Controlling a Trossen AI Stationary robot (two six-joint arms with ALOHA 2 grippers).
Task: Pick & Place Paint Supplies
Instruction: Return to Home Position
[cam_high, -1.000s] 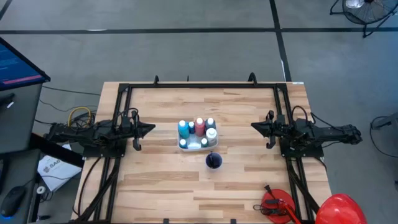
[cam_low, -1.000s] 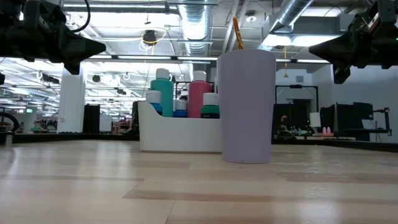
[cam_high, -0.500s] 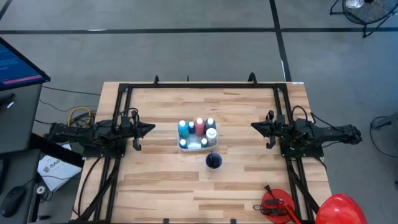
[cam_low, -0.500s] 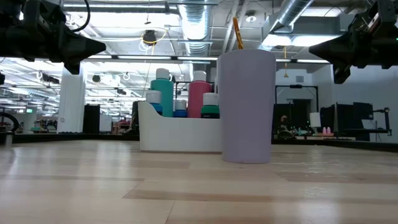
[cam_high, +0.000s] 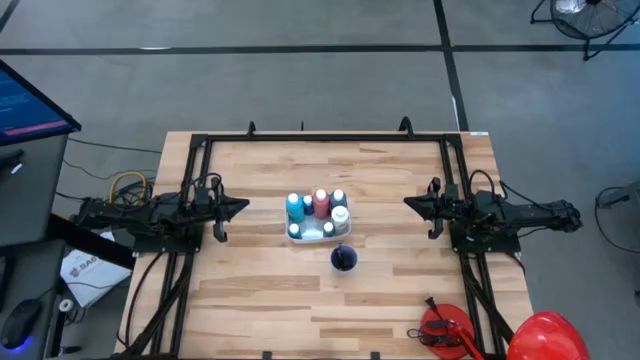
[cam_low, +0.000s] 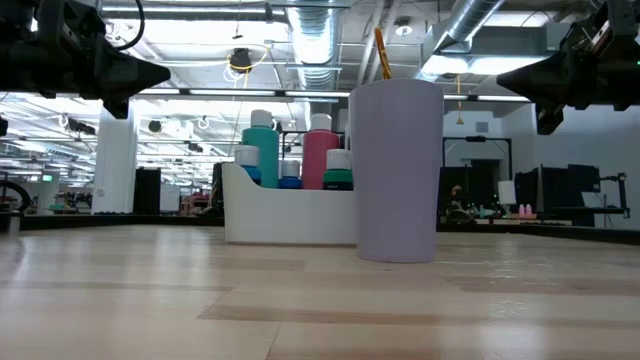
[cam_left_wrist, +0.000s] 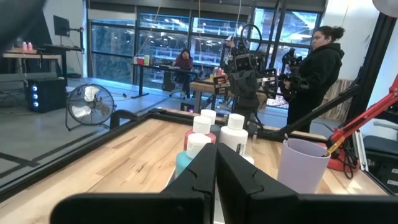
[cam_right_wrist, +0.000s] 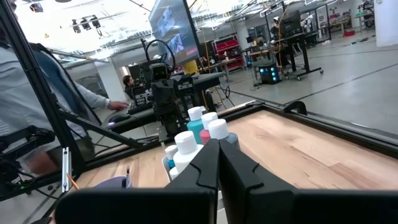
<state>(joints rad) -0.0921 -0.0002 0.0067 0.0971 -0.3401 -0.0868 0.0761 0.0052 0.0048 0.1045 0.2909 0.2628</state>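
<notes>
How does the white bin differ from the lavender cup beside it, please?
The white bin is low and wide; the lavender cup is taller and round. The bin holds capped paint bottles, while the cup holds a gold-handled brush. Both stand upright on the wooden table, between the left gripper and right gripper, both shut.

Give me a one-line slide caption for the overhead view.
Paint bottles stand in the white bin at mid-table, the lavender cup beside it, left pincer and right pincer shut at opposite sides.
</notes>
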